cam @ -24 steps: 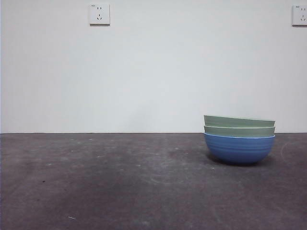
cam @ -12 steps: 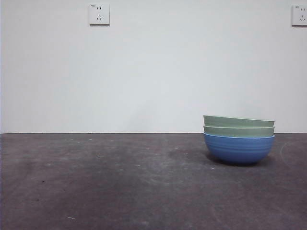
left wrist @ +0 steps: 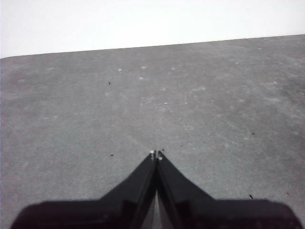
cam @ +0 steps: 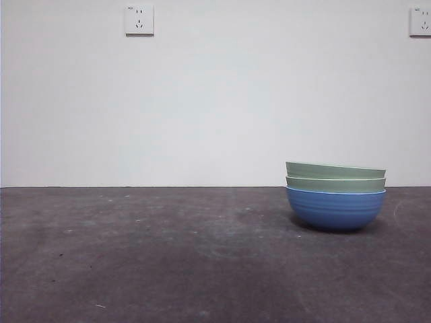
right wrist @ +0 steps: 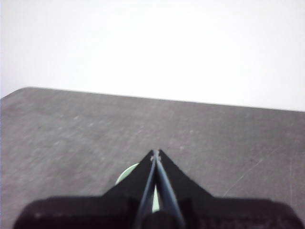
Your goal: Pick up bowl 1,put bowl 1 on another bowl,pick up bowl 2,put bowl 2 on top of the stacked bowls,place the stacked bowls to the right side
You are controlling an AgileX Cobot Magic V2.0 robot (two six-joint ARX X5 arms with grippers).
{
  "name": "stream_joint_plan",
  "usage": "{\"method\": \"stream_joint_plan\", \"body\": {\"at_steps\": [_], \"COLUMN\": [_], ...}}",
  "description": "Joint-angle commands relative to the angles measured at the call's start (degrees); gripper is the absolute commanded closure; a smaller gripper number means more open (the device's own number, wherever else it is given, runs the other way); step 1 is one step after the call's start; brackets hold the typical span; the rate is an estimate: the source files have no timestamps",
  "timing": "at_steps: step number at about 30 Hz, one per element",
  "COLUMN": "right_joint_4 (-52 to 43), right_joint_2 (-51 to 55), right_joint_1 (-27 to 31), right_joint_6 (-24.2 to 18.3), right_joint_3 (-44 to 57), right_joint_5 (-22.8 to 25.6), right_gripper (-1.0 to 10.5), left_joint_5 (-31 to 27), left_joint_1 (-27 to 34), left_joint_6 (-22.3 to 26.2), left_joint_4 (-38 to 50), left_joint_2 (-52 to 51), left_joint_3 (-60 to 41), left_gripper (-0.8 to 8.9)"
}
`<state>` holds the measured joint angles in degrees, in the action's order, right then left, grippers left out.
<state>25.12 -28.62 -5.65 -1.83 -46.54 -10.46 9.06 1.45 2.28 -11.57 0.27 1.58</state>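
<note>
The stacked bowls stand on the right side of the dark table in the front view: a blue ribbed bowl [cam: 335,209] as the base, with two pale green bowls [cam: 335,176] nested in it, only their rims showing. No arm appears in that view. My left gripper [left wrist: 156,156] is shut and empty above bare tabletop. My right gripper [right wrist: 155,153] is shut and empty too; a sliver of a pale green bowl rim [right wrist: 125,175] peeks out from beneath its jaws.
A grey, scuffed table [cam: 168,256] runs to a white wall. Two wall sockets [cam: 139,19] sit high on the wall, one at the far right [cam: 421,21].
</note>
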Motion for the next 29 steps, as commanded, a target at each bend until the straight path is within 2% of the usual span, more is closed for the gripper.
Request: {"method": "stream_joint_plan", "body": {"at_steps": [1,7,9,13,19,29], "right_joint_4": [-7.2,-14.9,-15.2,-16.1,-16.0,-15.0], "right_joint_2": [5.2,15.3,18.2,23.6,28.6,28.6], "right_joint_1": [0.9,3.1,3.8,4.8,5.2,5.2], "right_joint_6": [1.0,5.1,6.5,8.1,10.5,10.3], "right_joint_3": [9.5,25.8,30.0,37.7,44.2,46.2], "right_joint_5": [0.1,1.7,3.5,3.4,3.4,3.4], "right_gripper": [9.4,9.4,9.4,9.4,9.4,9.4], "left_joint_5": [0.0,0.0,0.0,0.0,0.0,0.0], "left_joint_1": [0.1,0.1,0.1,0.1,0.1,0.1], "left_joint_6": [-0.6,-0.6,-0.6,-0.6,-0.6,-0.6], "left_joint_4": [-0.5,-0.5,-0.5,-0.5,-0.5,-0.5], "left_joint_2": [-0.2,-0.2,-0.2,-0.2,-0.2,-0.2], "left_joint_3": [-0.6,-0.6,-0.6,-0.6,-0.6,-0.6], "left_gripper": [8.17,8.17,8.17,8.17,8.17,8.17]}}
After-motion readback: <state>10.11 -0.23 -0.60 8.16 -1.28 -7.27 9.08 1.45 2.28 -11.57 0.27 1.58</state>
